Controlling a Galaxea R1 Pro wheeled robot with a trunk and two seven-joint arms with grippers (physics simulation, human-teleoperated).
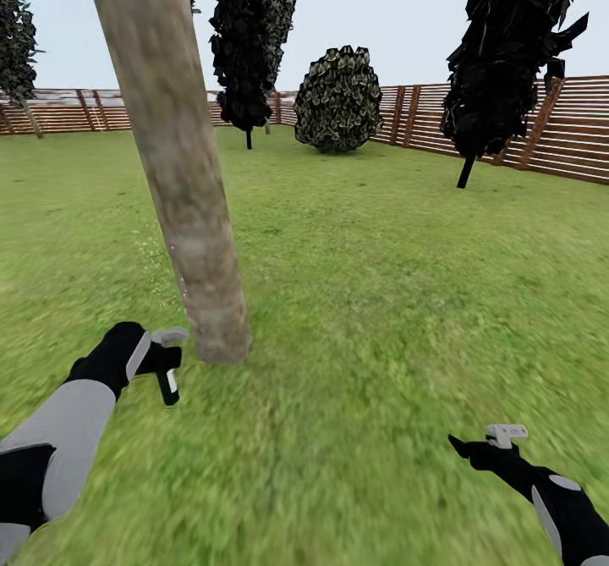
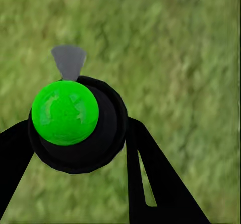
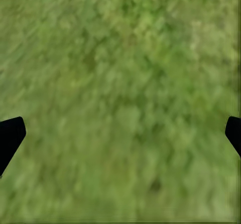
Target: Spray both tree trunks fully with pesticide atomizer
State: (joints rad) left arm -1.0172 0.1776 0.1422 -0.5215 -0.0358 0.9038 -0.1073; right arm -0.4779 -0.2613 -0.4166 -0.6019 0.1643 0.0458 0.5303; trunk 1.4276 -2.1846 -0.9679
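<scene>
Head view: the robot is standing on the green grass lawn (image 1: 381, 295) of a garden closed in by a brown fence of horizontal wooden slats (image 1: 575, 134). A smooth, leaning, mottled grey-brown tree trunk (image 1: 182, 185) is rising from the grass just ahead of the left arm, its flared base meeting the ground near the left end effector (image 1: 165, 371). That end effector is sitting low beside the trunk base and is gripping the small black spray bottle with a light grey trigger head (image 1: 169, 337); the grey head is pointing toward the trunk, close to it but not touching.

In the left wrist view, the black bottle body (image 2: 80, 128) is lying between the two black fingers (image 2: 150, 174), which are clamped against its sides. A round bright green spot (image 2: 65, 112) is showing on the bottle end, and the grey nozzle (image 2: 69, 61) is projecting beyond it over the grass.

The right end effector (image 1: 482, 443) is hovering over bare grass at the robot's right, well apart from the trunk. In the right wrist view its black fingertips (image 3: 10, 136) are standing wide apart at opposite edges, with nothing between them but lawn.

Further back, a second tree with dark ragged foliage (image 1: 507, 50) is standing near the fence on the right, a rounded broad-leaved bush (image 1: 338, 101) is sitting at centre, and another dark tree (image 1: 249, 41) is standing to its left.
</scene>
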